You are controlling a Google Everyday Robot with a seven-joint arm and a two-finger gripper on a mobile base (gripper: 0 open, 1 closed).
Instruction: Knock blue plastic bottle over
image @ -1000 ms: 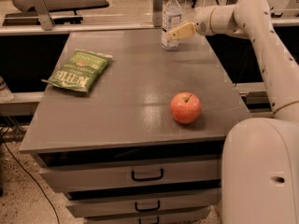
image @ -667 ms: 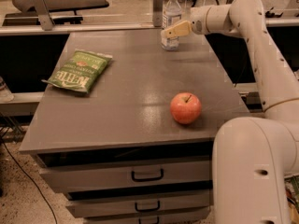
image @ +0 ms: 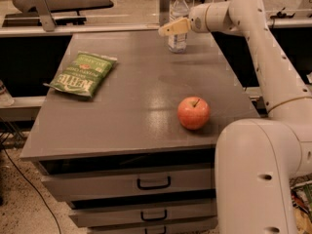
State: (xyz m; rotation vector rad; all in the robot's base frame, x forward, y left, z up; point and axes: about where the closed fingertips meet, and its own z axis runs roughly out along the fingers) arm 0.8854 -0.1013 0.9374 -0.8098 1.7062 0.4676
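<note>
At the far edge of the grey table (image: pixel 131 77), a little right of centre, the blue plastic bottle (image: pixel 178 9) stands upright, white cap on top. My claw (image: pixel 168 29) hangs level with the bottle's middle and points left. From this view it crosses in front of the label, with its tan tip showing just past the bottle's left side. Whether it presses on the bottle or only sits before it I cannot tell, but the claw is wide open. My white arm (image: pixel 265 52) reaches it from the right, rising along the table's right side.

Nearer, towards the right edge, a red apple (image: pixel 193 112) rests on the tabletop, well apart from the bottle. On the left side lies a green crisp bag (image: pixel 83 74), flat, its label up. Below the near edge are drawers (image: pixel 112 184) with dark handles.
</note>
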